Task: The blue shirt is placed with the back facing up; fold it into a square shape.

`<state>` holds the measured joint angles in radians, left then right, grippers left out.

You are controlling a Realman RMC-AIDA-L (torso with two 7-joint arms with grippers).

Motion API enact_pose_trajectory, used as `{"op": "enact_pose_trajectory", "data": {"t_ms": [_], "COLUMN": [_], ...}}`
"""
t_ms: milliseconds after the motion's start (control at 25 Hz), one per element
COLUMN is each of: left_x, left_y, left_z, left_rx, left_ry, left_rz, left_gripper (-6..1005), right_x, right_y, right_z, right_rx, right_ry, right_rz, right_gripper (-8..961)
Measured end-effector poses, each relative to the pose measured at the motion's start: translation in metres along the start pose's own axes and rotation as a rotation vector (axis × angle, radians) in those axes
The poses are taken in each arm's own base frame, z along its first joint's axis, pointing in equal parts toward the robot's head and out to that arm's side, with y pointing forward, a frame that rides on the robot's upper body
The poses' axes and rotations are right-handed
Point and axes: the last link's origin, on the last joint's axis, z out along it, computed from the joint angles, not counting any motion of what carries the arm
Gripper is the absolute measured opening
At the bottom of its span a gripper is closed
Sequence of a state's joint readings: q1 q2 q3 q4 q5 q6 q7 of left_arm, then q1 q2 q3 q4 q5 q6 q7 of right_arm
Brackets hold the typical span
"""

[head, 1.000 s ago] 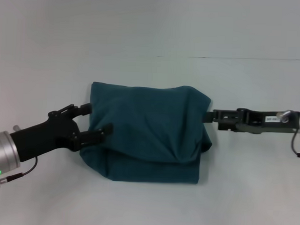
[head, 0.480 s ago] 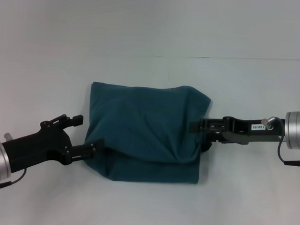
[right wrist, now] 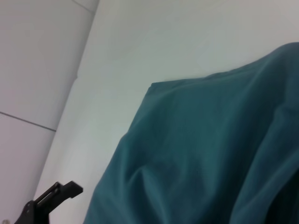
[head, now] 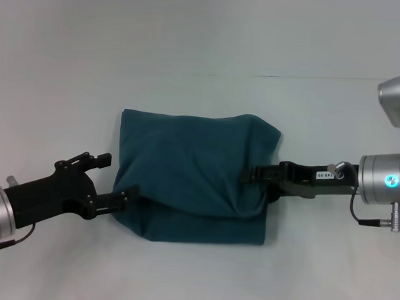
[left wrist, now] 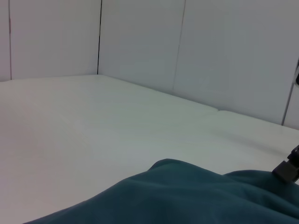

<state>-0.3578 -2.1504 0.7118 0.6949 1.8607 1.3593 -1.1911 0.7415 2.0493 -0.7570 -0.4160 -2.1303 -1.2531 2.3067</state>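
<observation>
Head camera looks down; both wrist cameras skim the blue shirt [head: 195,176] closely.

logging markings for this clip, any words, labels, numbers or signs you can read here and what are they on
One small white label on the right gripper arm body: characters look like 140-0 and a last digit too small and blurred to read.
The blue shirt: plain, no print or tag showing.
The left gripper: no text visible.
The table and wall panels: no text or signs.

From my station the only marking I can find is a small white label [head: 326,174] on top of the right gripper's [head: 249,173] body, and its characters look like 140-0 and a last digit too small for me to read.
</observation>
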Motion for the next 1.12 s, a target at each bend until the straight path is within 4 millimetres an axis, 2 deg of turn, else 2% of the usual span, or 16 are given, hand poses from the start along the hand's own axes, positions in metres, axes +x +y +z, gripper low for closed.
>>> {"op": "enact_pose_trajectory", "data": {"t_ms": [240, 920, 1120], "left_x": [0.001, 0.000, 0.000], "left_y": [-0.002, -0.006, -0.007], "left_z": [0.000, -0.006, -0.007], "left_rx": [0.003, 0.034, 0.039], "left_ry": [-0.003, 0.003, 0.005], "left_rz": [0.006, -0.001, -0.007], "left_gripper": [920, 920, 920], "right_x": [0.003, 0.000, -0.009], "right_y": [-0.005, 0.003, 0.016], "right_z": [0.005, 0.009, 0.006], "right_rx": [0.023, -0.043, -0.106], "right_ry": [-0.023, -0.106, -0.137], "right_rz": [0.020, -0.071, -0.172], "right_gripper": [754, 64, 38]}}
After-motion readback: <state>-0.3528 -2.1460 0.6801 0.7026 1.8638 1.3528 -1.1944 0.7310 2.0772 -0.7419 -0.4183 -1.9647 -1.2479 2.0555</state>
